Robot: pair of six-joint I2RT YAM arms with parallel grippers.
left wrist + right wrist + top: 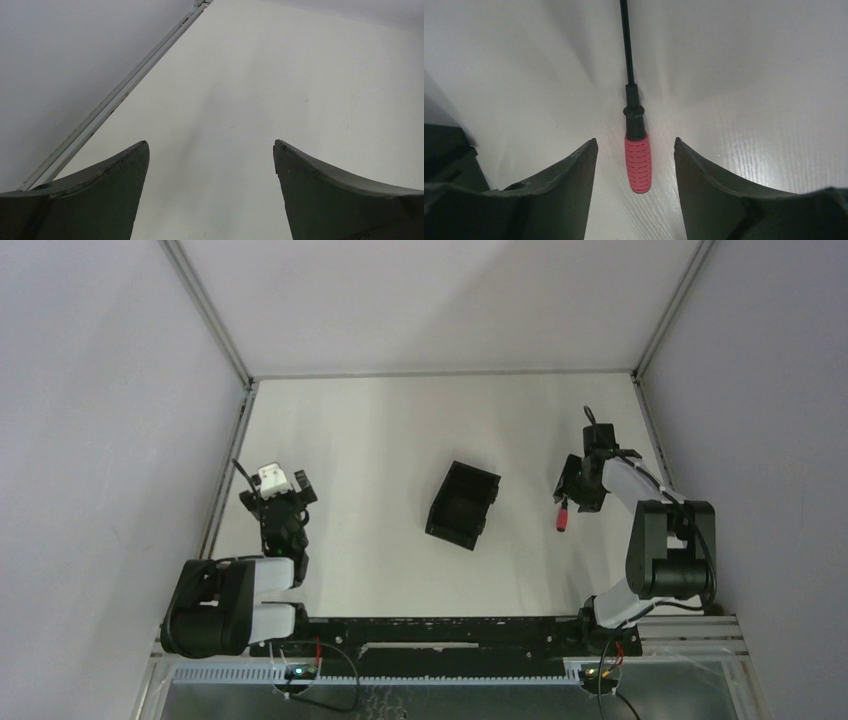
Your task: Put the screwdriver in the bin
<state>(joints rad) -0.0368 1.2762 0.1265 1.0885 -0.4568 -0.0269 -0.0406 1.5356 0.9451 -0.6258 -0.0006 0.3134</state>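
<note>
One screwdriver (638, 162) between spread fingers (569, 185) of the right gripper (635, 141), bin (452, 530) apart.

The left arm (262, 575) folds by its base, the right arm (640, 485) stretches forward, and the left gripper (210, 150) and right gripper (635, 146) both gape.

Robot test cell in a lab, as far as we can tell.
We see a white table (400, 440) boxed in w/ plain grey panels (100, 390) on its left, right & far sides, and alu frame posts (205, 310) rising from its far corners. The left arm (230, 605) & right arm (660, 550), both small robot arms, are bolted to a black rail (450, 625) along its near edge. A slotted cable duct (450, 672) runs just in front of that rail.
</note>
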